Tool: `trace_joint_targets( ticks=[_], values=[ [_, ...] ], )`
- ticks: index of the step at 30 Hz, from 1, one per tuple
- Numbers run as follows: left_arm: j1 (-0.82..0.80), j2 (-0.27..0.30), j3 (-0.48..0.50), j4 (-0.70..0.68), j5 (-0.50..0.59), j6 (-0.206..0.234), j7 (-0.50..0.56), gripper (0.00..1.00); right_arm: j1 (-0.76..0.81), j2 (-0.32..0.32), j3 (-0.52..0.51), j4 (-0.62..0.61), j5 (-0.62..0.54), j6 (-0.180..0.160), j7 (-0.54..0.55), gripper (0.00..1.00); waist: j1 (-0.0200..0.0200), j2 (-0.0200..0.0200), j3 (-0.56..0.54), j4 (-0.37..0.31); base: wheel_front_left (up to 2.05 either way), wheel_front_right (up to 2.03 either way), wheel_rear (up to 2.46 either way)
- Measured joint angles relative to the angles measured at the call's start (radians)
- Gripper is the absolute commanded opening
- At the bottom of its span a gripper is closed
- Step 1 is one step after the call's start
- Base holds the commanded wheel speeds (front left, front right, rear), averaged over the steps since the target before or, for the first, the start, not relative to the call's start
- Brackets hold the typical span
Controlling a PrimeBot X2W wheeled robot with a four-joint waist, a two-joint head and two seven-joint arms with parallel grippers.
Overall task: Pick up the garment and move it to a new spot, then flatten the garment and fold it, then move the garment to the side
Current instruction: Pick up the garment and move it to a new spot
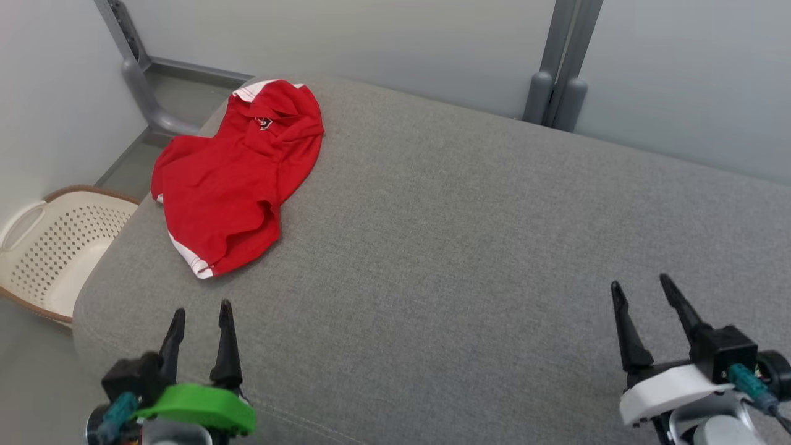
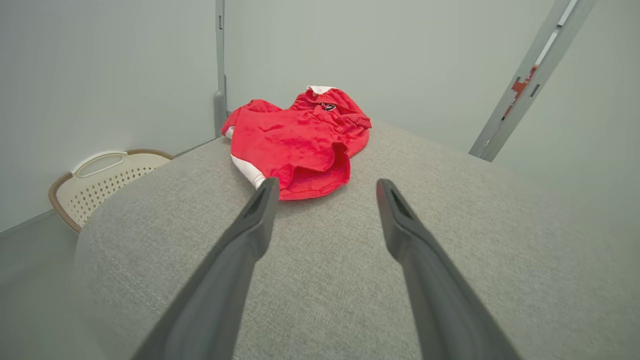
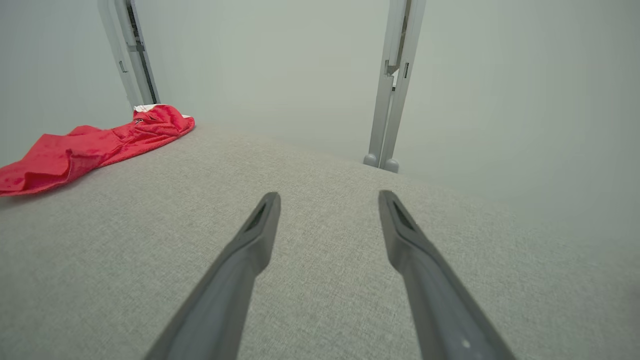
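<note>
Red garment (image 1: 238, 179) lies crumpled, not yet picked; left gripper (image 1: 203, 307) and right gripper (image 1: 639, 281) gape empty. Next, probably: left gripper reaches its near hem.

A red garment (image 1: 238, 179) with white trim lies crumpled at the far left of the grey cushioned surface (image 1: 469, 247).
</note>
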State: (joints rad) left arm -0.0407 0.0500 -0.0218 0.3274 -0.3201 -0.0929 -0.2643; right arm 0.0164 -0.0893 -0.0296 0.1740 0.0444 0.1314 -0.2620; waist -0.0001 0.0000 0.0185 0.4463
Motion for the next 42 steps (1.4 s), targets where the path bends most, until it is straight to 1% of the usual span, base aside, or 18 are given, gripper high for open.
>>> trace_joint_targets(
  ticks=[3,4,8,11,16,19,20,21,22,25,29,31,32,34,36,38,42],
  values=[
    [-0.144,0.004,0.010,0.120,-0.012,0.006,0.036,1.00,-0.045,-0.036,-0.019,-0.015,-0.003,0.000,0.000,1.00,0.0000,0.0000,0.053,0.000,0.00,0.00,0.00],
    [-0.200,0.012,0.022,0.157,-0.017,0.016,0.053,1.00,-0.057,-0.048,-0.026,-0.017,-0.003,0.000,-0.001,1.00,0.0000,0.0000,0.074,-0.002,0.00,0.00,0.00],
    [-0.375,0.060,0.054,0.292,-0.039,0.046,0.116,1.00,-0.097,-0.078,-0.040,-0.021,-0.003,0.000,-0.001,1.00,0.0000,0.0000,0.163,-0.017,0.00,0.00,0.00],
    [-0.479,0.085,0.075,0.392,-0.055,0.059,0.155,1.00,-0.116,-0.091,-0.041,-0.023,-0.001,0.000,-0.001,1.00,0.0001,0.0000,0.235,-0.040,0.00,0.00,0.00],
    [-0.600,0.100,0.111,0.564,-0.114,0.068,0.270,1.00,-0.138,-0.102,-0.027,-0.021,0.004,0.000,-0.001,1.00,0.0001,0.0001,0.342,-0.090,0.00,0.00,0.00],
    [-0.652,0.125,0.102,0.650,-0.115,0.062,0.342,1.00,-0.156,-0.105,-0.013,-0.017,0.008,0.000,-0.001,1.00,0.0002,0.0000,0.387,-0.125,0.00,0.00,0.00],
    [-0.665,0.127,0.104,0.676,-0.126,0.055,0.361,0.94,-0.160,-0.106,-0.006,-0.012,0.013,0.000,-0.001,1.00,0.0002,0.0000,0.399,-0.138,0.00,0.00,0.00],
    [-0.676,0.137,0.102,0.690,-0.125,0.048,0.370,0.33,-0.164,-0.107,-0.002,-0.011,0.016,0.000,-0.001,1.00,0.0002,0.0001,0.407,-0.152,0.00,0.00,0.00],
    [-0.684,0.146,0.101,0.702,-0.125,0.041,0.377,0.00,-0.166,-0.107,0.001,-0.010,0.018,0.000,-0.001,1.00,0.0002,0.0001,0.413,-0.162,0.00,0.00,0.00],
    [-0.700,0.173,0.070,0.722,-0.114,0.003,0.385,0.00,-0.167,-0.101,0.000,-0.001,0.032,0.000,-0.001,1.00,0.0001,0.0001,0.427,-0.197,0.00,0.00,0.00],
    [-0.692,0.185,0.073,0.723,-0.144,-0.014,0.366,0.00,-0.160,-0.077,-0.014,0.014,0.046,0.000,-0.001,1.00,0.0001,0.0001,0.417,-0.224,0.00,0.00,0.00],
    [-0.676,0.160,0.078,0.684,-0.192,-0.024,0.329,0.00,-0.143,-0.058,-0.018,0.025,0.054,0.000,-0.001,1.00,0.0001,0.0001,0.399,-0.233,0.00,0.00,0.00],
    [-0.668,0.147,0.063,0.662,-0.191,-0.031,0.315,0.00,-0.134,-0.049,-0.021,0.029,0.058,0.000,-0.001,1.00,0.0001,0.0000,0.390,-0.236,0.00,0.00,0.00],
    [-0.642,0.101,0.007,0.575,-0.206,-0.032,0.303,0.00,-0.112,-0.031,-0.030,0.039,0.065,0.000,-0.001,1.00,0.0002,0.0001,0.363,-0.242,0.00,0.00,0.00],
    [-0.610,0.058,-0.059,0.477,-0.248,-0.035,0.315,0.00,-0.094,-0.014,-0.030,0.046,0.069,0.000,-0.001,1.00,0.0002,0.0001,0.334,-0.246,0.00,0.00,0.00],
    [-0.572,0.049,-0.130,0.362,-0.265,-0.035,0.337,0.00,-0.077,0.000,-0.023,0.051,0.076,0.000,-0.001,1.00,0.0001,0.0000,0.300,-0.252,0.00,0.00,0.00],
    [-0.508,0.037,-0.252,0.183,-0.293,-0.036,0.409,0.00,-0.066,0.020,-0.010,0.054,0.083,0.000,-0.001,1.00,0.0001,0.0000,0.248,-0.280,0.00,0.00,0.00]
  ],
)
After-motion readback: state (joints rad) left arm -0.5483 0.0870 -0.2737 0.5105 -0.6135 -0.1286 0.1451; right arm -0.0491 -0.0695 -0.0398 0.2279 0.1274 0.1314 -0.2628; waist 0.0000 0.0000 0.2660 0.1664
